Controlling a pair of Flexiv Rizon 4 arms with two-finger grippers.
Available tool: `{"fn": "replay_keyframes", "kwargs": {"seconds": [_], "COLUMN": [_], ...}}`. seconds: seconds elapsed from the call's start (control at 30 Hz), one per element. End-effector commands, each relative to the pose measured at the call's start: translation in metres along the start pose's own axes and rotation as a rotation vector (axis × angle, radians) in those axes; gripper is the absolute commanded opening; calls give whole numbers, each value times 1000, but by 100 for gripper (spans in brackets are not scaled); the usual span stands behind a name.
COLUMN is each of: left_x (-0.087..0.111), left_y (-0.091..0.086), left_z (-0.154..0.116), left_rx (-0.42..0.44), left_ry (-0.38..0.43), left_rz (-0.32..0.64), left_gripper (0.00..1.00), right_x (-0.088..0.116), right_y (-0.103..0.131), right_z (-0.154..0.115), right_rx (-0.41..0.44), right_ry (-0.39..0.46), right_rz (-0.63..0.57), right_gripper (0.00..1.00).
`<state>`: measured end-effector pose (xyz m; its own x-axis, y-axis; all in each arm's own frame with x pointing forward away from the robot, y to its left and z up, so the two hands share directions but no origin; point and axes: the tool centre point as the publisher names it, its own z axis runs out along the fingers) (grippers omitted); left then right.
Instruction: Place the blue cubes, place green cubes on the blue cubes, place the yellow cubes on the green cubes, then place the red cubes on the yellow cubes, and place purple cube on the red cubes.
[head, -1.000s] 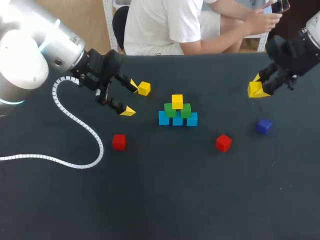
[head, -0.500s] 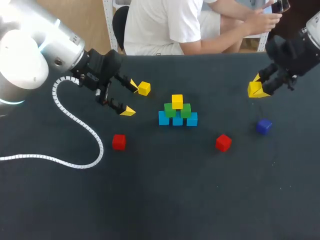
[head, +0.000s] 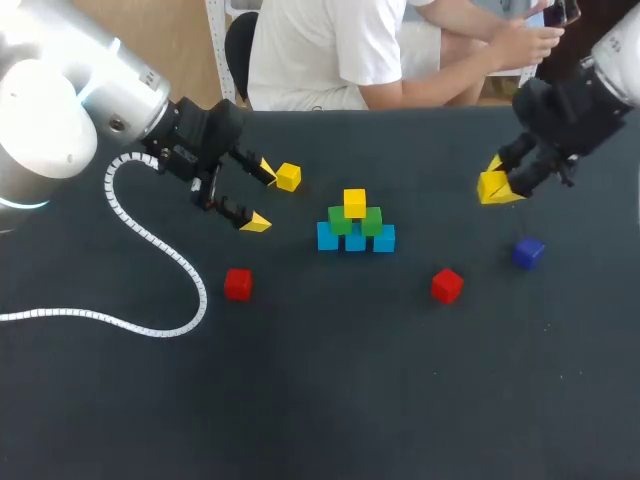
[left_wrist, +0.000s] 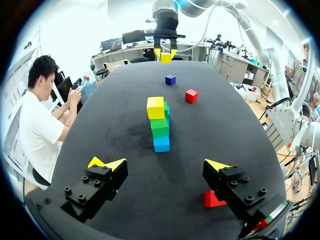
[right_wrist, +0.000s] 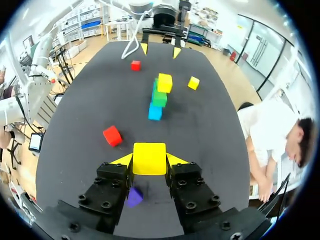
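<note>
A pyramid stands mid-table: three blue cubes (head: 355, 240) at the base, two green cubes (head: 371, 221) on them, one yellow cube (head: 354, 203) on top. My right gripper (head: 497, 186) hangs to the right of the pyramid, shut on a second yellow cube (right_wrist: 149, 158). My left gripper (head: 262, 196) is open with nothing between its fingers, left of the pyramid. A third yellow cube (head: 288, 177) lies just beyond its far fingertip. Two red cubes (head: 238, 283) (head: 447, 285) and the purple cube (head: 528, 252) lie loose on the table.
A white coiled cable (head: 160, 255) from my left arm lies across the table's left part. The dark table (head: 330, 380) is bare toward the front. In the left wrist view one red cube (left_wrist: 212, 199) sits beside the gripper's finger.
My right gripper has moved left toward the pyramid, carrying its yellow cube. The left arm and the loose cubes have stayed put.
</note>
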<state>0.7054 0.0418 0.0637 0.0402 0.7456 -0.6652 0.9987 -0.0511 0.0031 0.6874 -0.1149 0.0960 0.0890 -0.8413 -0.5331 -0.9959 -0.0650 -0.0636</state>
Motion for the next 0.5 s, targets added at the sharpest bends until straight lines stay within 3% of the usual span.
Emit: {"fn": "replay_keyframes", "kwargs": {"seconds": [0.03, 0.5], "left_x": [0, 0], "left_y": [1, 1], "left_z": [0, 0], "left_rx": [4, 4], "left_ry": [3, 3], "left_rz": [0, 0], "left_gripper": [100, 100], "right_x": [-16, -51], "right_y": [3, 27], "right_z": [7, 41], "right_rx": [-7, -78], "right_ry": [27, 14], "right_rz": [-8, 26], "right_gripper": [0, 0]}}
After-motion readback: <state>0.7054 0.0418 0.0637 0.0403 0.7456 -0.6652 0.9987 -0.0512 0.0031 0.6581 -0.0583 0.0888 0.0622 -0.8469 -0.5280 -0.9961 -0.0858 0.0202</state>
